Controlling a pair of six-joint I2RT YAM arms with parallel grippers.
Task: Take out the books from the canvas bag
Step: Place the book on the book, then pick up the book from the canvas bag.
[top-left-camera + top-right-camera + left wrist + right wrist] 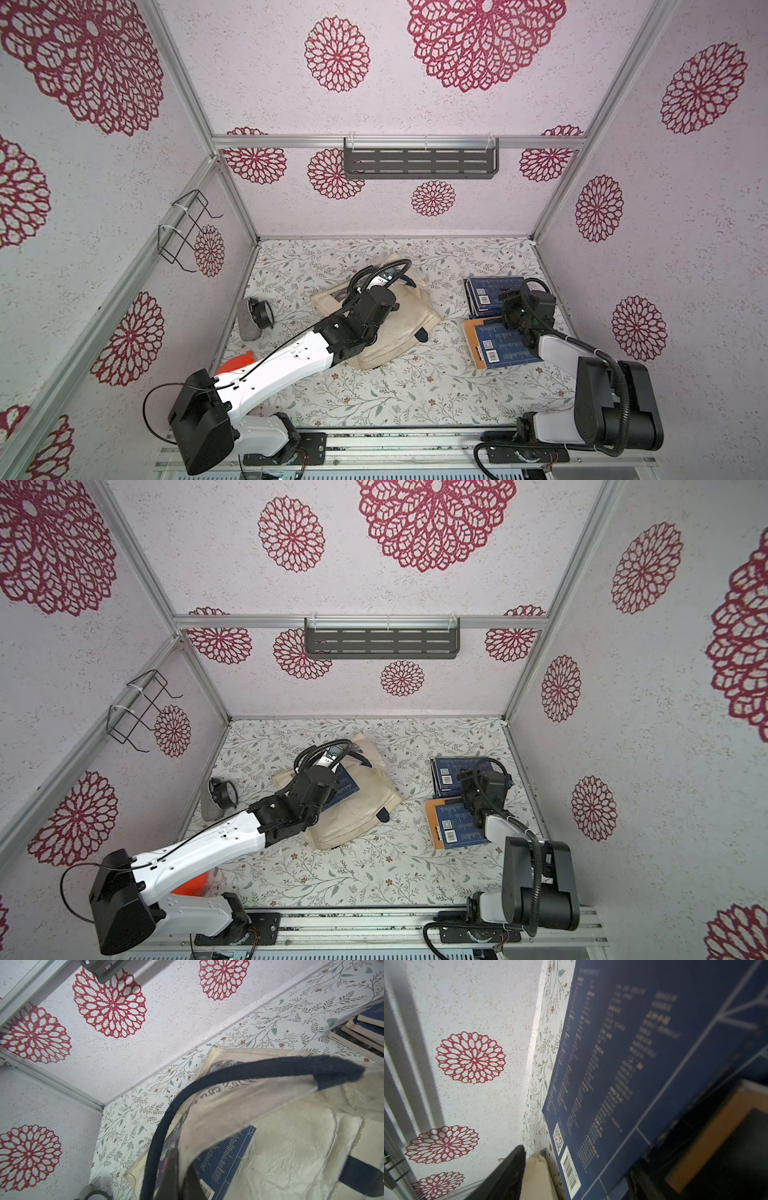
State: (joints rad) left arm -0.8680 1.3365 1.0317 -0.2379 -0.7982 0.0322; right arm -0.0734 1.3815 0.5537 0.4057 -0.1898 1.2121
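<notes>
Books, thin dark-blue paperbacks with white barcode labels [494, 286], are laid in two loose stacks to the right of the cream canvas bag with navy strap handles [415, 320], well apart from it. The stack nearer the robot rests on an orange-covered book [469, 336]. One more dark-blue book [224, 1157] is seen inside the bag's mouth, partly covered by fabric. The bag is spread flat on the leaf-patterned tabletop [374, 395]. The upper edge of the bag's mouth, beside a navy strap [249, 1070], is pinched and held raised by the left gripper [180, 1176], its jaws pressed together on the fabric. The right gripper [506, 296] is held over the stacks right of the bag, jaws spread, with nothing gripped.
</notes>
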